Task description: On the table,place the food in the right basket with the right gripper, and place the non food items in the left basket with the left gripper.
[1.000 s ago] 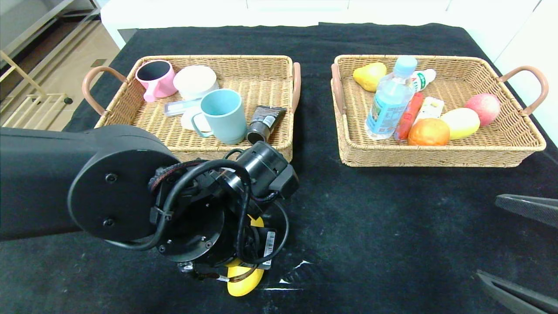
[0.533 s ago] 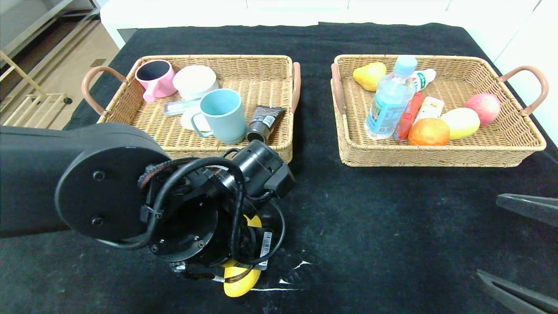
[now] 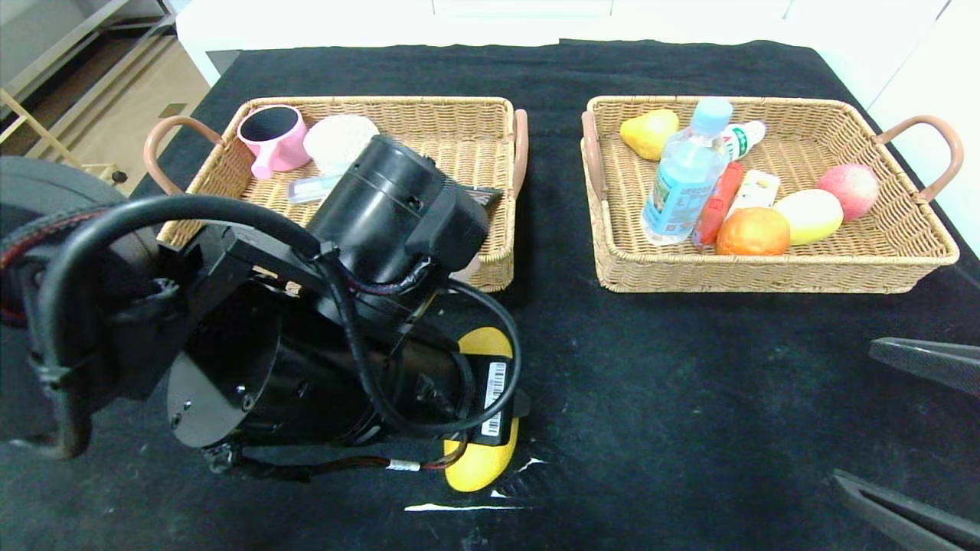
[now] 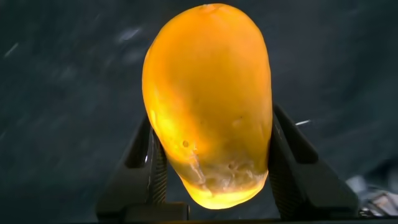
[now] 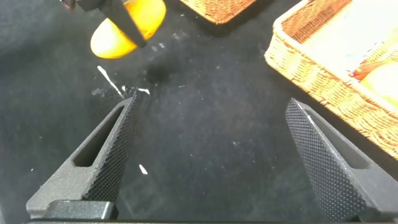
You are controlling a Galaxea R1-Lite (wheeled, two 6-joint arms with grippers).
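My left gripper (image 4: 211, 118) is shut on the long yellow mango (image 4: 208, 99), a finger pressed on each side. In the head view the mango (image 3: 478, 463) shows under my left wrist, near the front of the table (image 3: 689, 383). The right wrist view shows the mango (image 5: 124, 28) apparently just off the cloth. My right gripper (image 3: 856, 417) waits open and empty at the table's right front. The right basket (image 3: 766, 275) holds the bottle (image 3: 681, 176), sausage (image 3: 716, 207) and carton (image 3: 754, 191). My left arm hides the mug and most of the tube in the left basket (image 3: 429, 115).
A pink cup (image 3: 272, 138) and a white lid (image 3: 341, 141) sit in the left basket's far corner. Round fruits, among them an orange (image 3: 752, 232) and an apple (image 3: 848, 190), lie in the right basket. White scuff marks (image 3: 459, 506) mark the cloth below the mango.
My left arm has risen and swung to the right with the mango in its grip, and it now covers the mug. The right gripper has not moved.
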